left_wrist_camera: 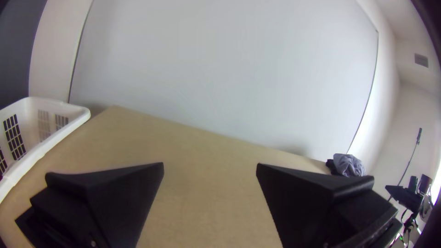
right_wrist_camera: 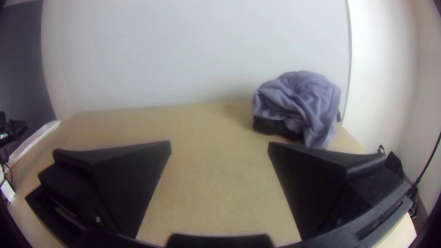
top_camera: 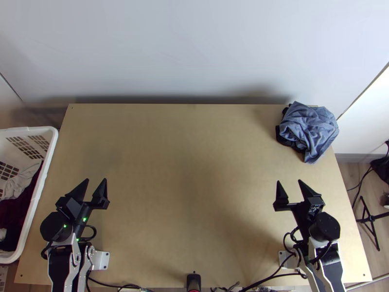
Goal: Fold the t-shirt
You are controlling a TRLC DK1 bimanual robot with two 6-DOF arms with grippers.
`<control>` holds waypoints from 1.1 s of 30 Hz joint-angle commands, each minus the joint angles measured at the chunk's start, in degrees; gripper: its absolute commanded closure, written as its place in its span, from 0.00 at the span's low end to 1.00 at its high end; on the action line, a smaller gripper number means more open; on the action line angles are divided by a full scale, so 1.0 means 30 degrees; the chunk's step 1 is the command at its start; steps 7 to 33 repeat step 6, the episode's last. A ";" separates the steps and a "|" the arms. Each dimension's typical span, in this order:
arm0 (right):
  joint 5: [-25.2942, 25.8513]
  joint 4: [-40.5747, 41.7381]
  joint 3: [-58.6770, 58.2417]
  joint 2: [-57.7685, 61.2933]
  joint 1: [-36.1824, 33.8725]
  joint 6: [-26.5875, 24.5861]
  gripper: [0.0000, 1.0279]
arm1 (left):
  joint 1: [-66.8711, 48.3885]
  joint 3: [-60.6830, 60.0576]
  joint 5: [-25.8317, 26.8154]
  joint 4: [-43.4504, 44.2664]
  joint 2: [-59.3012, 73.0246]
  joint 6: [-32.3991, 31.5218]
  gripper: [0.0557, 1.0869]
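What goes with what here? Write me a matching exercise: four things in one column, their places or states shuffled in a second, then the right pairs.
Things:
1. Blue-grey cloth
2. White laundry basket
3. Left pincer
4. Right pincer

Places and states:
A. Open, over the near right part of the wooden table
B. Beside the table's left edge
C. Open, over the table's near left part
D. Bunched up near the table's far right corner

Right pairs:
1-D
2-B
3-C
4-A
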 commanded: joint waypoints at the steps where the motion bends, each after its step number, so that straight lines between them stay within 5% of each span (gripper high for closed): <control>1: 0.0004 -0.0005 0.0006 -0.0004 0.0010 -0.0004 0.04 | -0.0019 -0.0003 0.0007 -0.0035 0.0011 -0.0026 0.05; 33: 0.0004 -0.0005 0.0006 -0.0004 0.0010 -0.0004 0.04 | -0.0019 -0.0003 0.0007 -0.0035 0.0011 -0.0026 0.05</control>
